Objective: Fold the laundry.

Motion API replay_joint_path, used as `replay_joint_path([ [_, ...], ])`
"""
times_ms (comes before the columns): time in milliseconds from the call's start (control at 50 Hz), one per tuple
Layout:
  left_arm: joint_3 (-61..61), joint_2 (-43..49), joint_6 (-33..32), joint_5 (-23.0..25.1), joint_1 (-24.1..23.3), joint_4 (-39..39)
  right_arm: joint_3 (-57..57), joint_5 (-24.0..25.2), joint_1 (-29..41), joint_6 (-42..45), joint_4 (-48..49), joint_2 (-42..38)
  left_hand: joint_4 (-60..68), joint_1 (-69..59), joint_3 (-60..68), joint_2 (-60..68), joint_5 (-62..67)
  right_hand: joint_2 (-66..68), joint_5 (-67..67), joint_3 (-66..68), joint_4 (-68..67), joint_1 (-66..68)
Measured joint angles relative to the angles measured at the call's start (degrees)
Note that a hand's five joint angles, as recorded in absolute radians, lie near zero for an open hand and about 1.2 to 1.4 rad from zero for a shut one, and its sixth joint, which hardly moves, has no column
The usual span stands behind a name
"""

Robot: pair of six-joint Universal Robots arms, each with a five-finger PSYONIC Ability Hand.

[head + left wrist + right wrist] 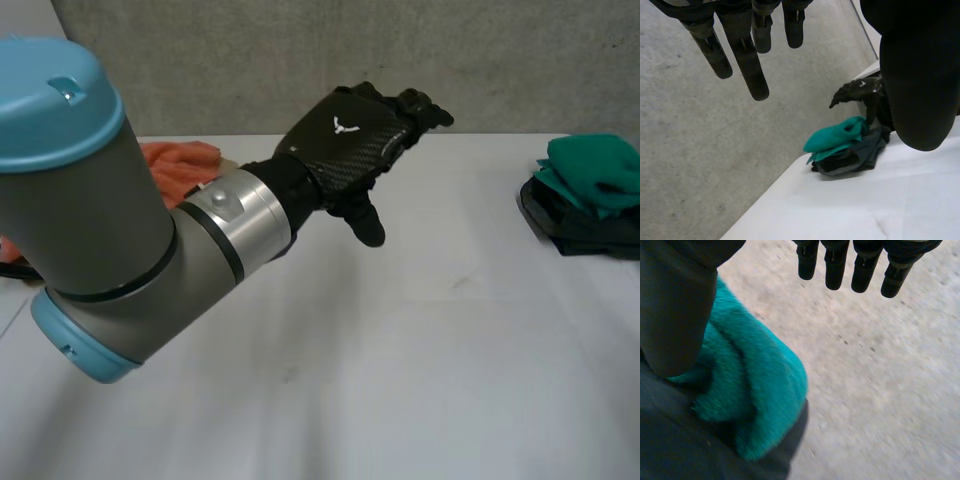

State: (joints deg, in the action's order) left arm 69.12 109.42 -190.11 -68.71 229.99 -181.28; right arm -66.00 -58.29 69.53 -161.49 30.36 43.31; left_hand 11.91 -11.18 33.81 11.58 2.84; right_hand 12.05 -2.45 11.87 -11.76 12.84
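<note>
A folded teal cloth (595,170) lies on top of a stack of dark folded clothes (590,232) at the table's right edge. My right hand (855,265) hovers just over that stack, fingers straight and thumb (675,305) apart above the teal cloth (750,385), holding nothing. From the left wrist, the right hand (860,92) sits just behind the teal cloth (840,137). My left hand (350,150) is raised above the middle of the table, open and empty, its fingers (740,55) relaxed. An orange cloth (180,165) lies crumpled at the back left, partly hidden by my left arm.
The white table (400,380) spreads bare across the front and middle. A grey floor shows beyond the table's far edge. My left arm (120,230) fills the left foreground.
</note>
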Motion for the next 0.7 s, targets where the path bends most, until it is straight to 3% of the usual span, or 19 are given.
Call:
replay_joint_path([
  [100, 0.58, -0.1, -0.09, 0.08, -0.9, -0.03, -0.11, -5.39, -0.88, 4.58, -7.94, 4.21, 0.0, 0.0, 0.0, 0.0, 0.01, 0.0, 0.04, 0.0, 0.0, 0.0],
  [200, 0.65, -0.3, -0.15, 0.08, -1.49, -0.08, 1.62, -14.62, -1.13, 16.22, -15.1, 9.68, 0.0, 0.0, 0.0, 0.0, 0.01, 0.0, 0.07, 0.0, 0.0, 0.0],
  [320, 0.03, -0.88, -0.19, -0.1, -1.44, -0.36, 2.38, -20.15, 3.61, 22.6, -11.72, 14.15, 0.0, 0.0, 0.0, 0.0, 0.01, 0.0, 0.06, 0.0, 0.0, 0.0],
  [400, -1.34, -1.59, -0.2, -0.76, -1.05, -0.84, 0.15, -18.19, 11.1, 21.29, -4.62, 17.56, 0.0, 0.0, 0.0, 0.0, 0.01, 0.0, 0.06, 0.0, 0.0, 0.0],
  [500, -4.43, -2.15, -0.72, -6.85, 3.18, -1.62, -8.05, -9.68, 19.2, 16.75, 0.58, 23.5, 0.0, 0.0, 0.0, 0.0, 0.01, 0.0, 0.06, 0.0, 0.0, 0.0],
  [560, -6.37, -1.58, -2.33, -12.58, 8.99, -1.83, -14.35, -4.91, 23.19, 15.01, 1.32, 26.45, 0.0, 0.0, 0.0, 0.0, 0.01, 0.0, 0.06, 0.0, 0.0, 0.0],
  [640, -8.15, 1.04, -7.03, -17.57, 16.75, -1.93, -21.18, -2.06, 26.9, 14.23, 1.15, 28.4, 0.0, 0.0, 0.0, 0.0, 0.01, 0.0, 0.05, 0.0, 0.0, 0.0],
  [700, -9.86, 7.06, -16.05, -19.66, 24.28, -2.33, -26.62, -1.74, 28.99, 14.25, 0.43, 29.09, 0.0, 0.0, 0.0, 0.0, 0.01, 0.0, 0.06, 0.0, 0.0, 0.0],
])
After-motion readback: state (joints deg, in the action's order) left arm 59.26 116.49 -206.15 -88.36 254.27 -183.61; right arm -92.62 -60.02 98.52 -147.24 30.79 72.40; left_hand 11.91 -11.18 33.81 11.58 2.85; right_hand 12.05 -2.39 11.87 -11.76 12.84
